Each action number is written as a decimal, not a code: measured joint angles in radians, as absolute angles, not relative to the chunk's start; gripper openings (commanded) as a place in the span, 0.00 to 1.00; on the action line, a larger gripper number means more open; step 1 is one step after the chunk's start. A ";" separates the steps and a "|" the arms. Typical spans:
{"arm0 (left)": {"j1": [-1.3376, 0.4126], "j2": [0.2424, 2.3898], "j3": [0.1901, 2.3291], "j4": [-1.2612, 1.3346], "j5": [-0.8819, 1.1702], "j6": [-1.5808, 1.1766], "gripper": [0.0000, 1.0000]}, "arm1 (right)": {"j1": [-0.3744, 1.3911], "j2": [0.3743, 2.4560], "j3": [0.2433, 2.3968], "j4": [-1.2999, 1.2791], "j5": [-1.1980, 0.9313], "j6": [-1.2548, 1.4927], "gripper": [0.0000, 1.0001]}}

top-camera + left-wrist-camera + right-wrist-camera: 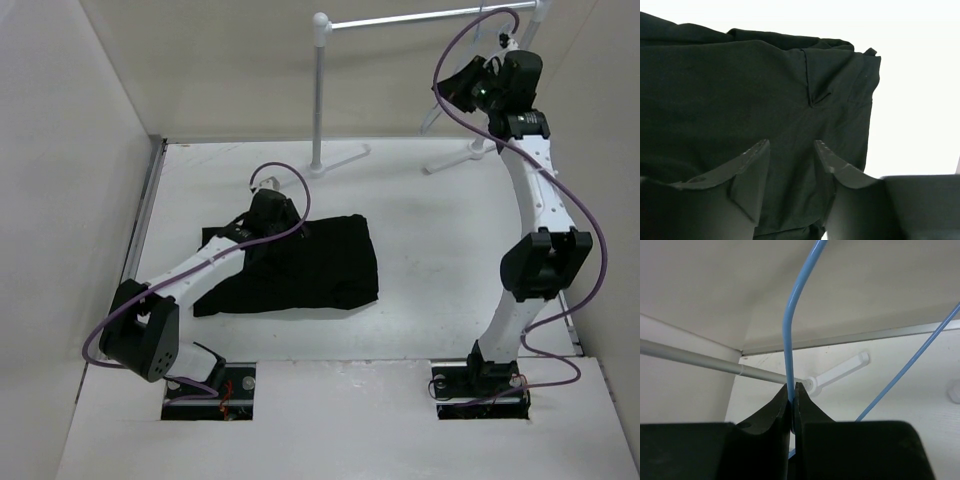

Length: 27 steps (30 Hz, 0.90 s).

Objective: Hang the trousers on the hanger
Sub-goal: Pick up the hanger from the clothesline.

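Observation:
The black trousers (320,265) lie mostly flat on the white table, left of the middle. My left gripper (271,220) hangs low over their upper left part. In the left wrist view it (791,143) is open and empty, with the black cloth (740,90) just below and between the fingers. My right gripper (456,88) is raised high at the back right by the rack. In the right wrist view it (791,386) is shut on a thin pale-blue wire of the hanger (788,335). The hanger (430,118) shows only faintly in the top view.
The white tube garment rack (319,90) stands at the back, with its top bar (420,20) and T-shaped feet (345,158). Its tube (690,356) and a foot (840,371) show in the right wrist view. Walls close in on the left, back and right.

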<state>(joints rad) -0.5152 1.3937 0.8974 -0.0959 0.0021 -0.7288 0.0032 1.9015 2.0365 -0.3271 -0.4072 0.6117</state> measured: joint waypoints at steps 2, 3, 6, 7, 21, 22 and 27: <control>-0.515 1.394 0.905 -0.106 -0.004 -0.728 0.52 | 0.003 1.867 2.037 -0.328 -0.410 0.599 0.10; -0.515 1.394 0.915 -0.116 -0.011 -0.729 0.54 | 0.003 1.847 2.040 -0.329 -0.414 0.593 0.10; -0.514 1.394 0.958 -0.142 -0.024 -0.729 0.56 | 0.002 1.787 2.045 -0.330 -0.424 0.583 0.10; -0.514 1.394 0.978 -0.148 -0.027 -0.729 0.56 | 0.002 1.768 2.045 -0.332 -0.427 0.581 0.10; -0.603 1.498 1.548 -0.215 -0.012 -0.711 0.43 | 0.187 1.369 1.375 -0.334 -0.360 0.531 0.09; -0.617 1.522 1.588 -0.221 -0.010 -0.704 0.43 | 0.213 1.346 1.336 -0.337 -0.353 0.528 0.09; -0.698 1.640 1.722 -0.275 0.003 -0.675 0.47 | 0.326 1.232 1.169 -0.344 -0.312 0.522 0.09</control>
<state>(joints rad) -0.6979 1.6402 1.7222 -0.2752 0.0029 -0.6754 0.3264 1.2324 1.1687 -0.3439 -0.3122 0.5224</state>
